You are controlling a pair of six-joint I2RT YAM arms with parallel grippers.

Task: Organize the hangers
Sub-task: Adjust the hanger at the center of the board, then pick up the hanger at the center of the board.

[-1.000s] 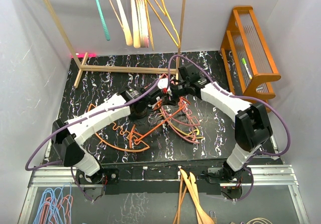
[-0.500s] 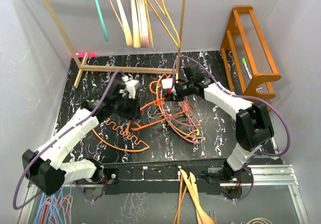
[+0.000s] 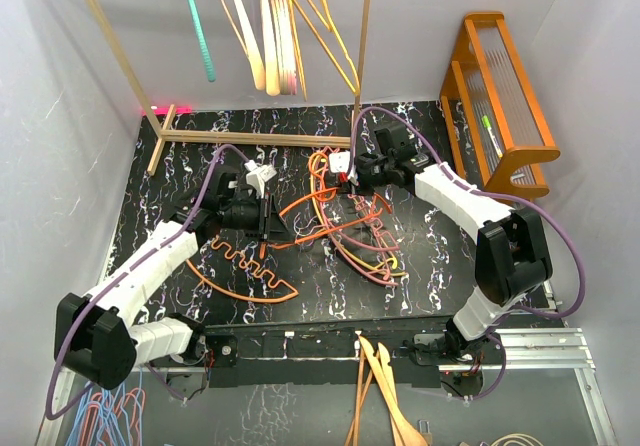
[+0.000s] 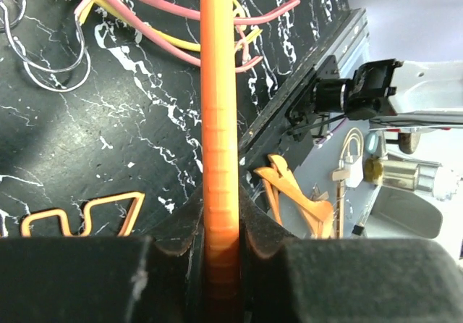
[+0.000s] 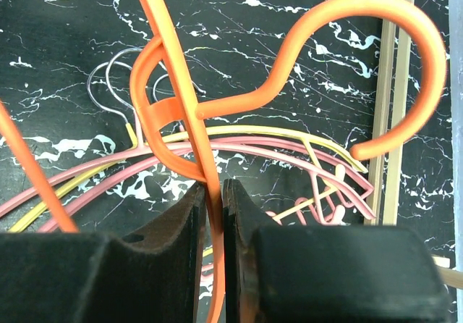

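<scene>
Progress check on the hanger job: I'd call it somewhere mid-way. At the top of the overhead frame a few hung hangers, teal, tan and yellow, are already on the wooden rack. Left to do: a tangle of pink and yellow hangers in the middle of the black marbled surface, plus a wavy orange hanger lying left of centre.

The one in play is an orange hanger, centre of frame, stretched between both arms. The left hand is clamped tight on its flat bar, and the right hand is pinched shut on the thin arm just below the hook. Looks like the same hanger in both, though the overhead tangle makes that hard to swear to.

Wrist cams settle what the overhead can't. The left one shows the bar wedged between the pads. The right one shows the big hook curling to the upper right, with steel hooks from the pile underneath. Only the overhead shows the whole rack and the leftovers together.
</scene>
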